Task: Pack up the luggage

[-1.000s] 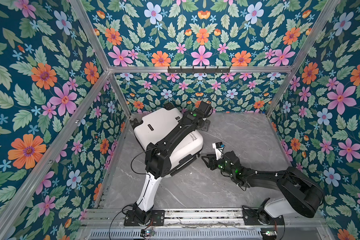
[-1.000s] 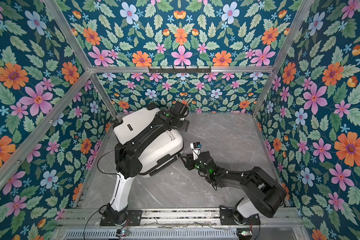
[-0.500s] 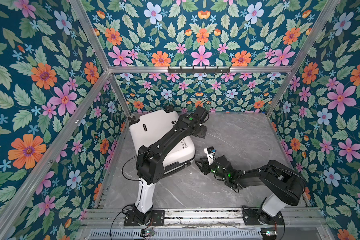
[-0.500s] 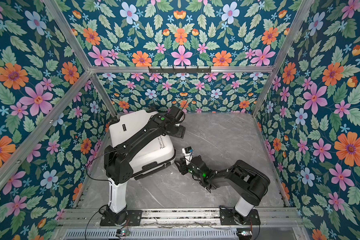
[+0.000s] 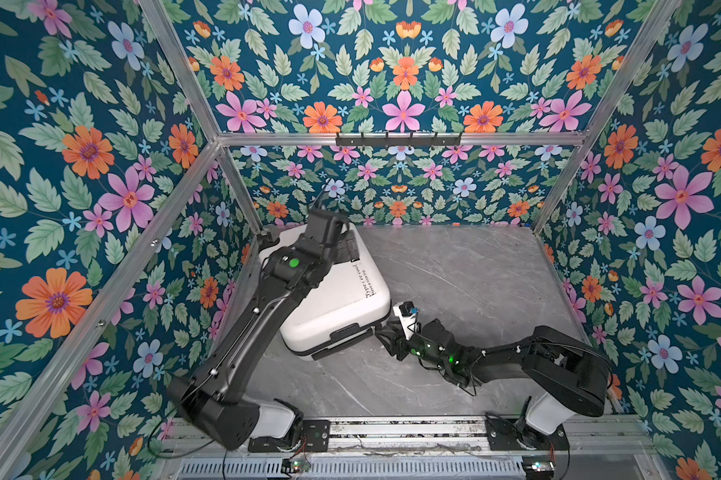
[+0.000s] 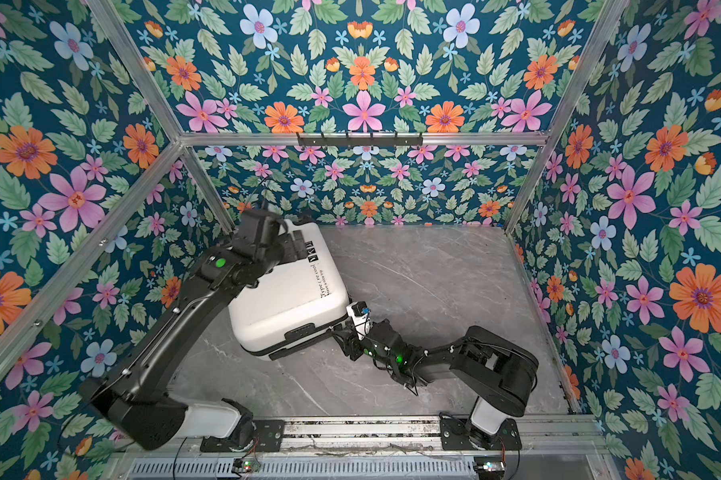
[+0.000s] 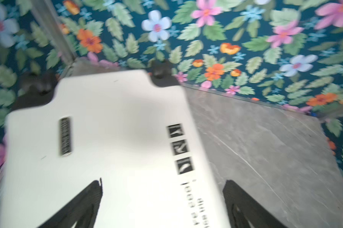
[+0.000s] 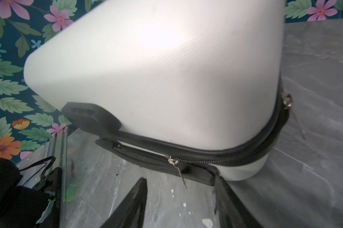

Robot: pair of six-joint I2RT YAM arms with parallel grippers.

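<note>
The luggage [image 5: 338, 299] [image 6: 284, 299] is a white hard-shell case that lies flat with its lid down at the back left of the grey table. Its black wheels [image 7: 162, 73] point at the back wall. My left gripper [image 5: 342, 247] [image 6: 292, 245] [image 7: 162, 183] hovers open over the lid [image 7: 107, 138], beside the three square icons [image 7: 179, 148], and holds nothing. My right gripper [image 5: 383, 334] [image 6: 338, 332] [image 8: 179, 179] stands open low on the table at the case's near right corner [image 8: 156, 69]. A zip pull [image 8: 177, 167] dangles just ahead of its fingertips, beside the black side handle [image 8: 146, 158].
Floral walls with aluminium posts [image 5: 234, 187] close in the back and both sides. A black hook rail [image 5: 398, 139] hangs on the back wall. Bare grey tabletop [image 5: 475, 274] stretches to the right of the case. A second zip pull [image 8: 289, 106] hangs further round the seam.
My left gripper has opened wide and drawn back leftward over the lid. The luggage has settled flat. My right gripper has slid left up to the case's near corner.
</note>
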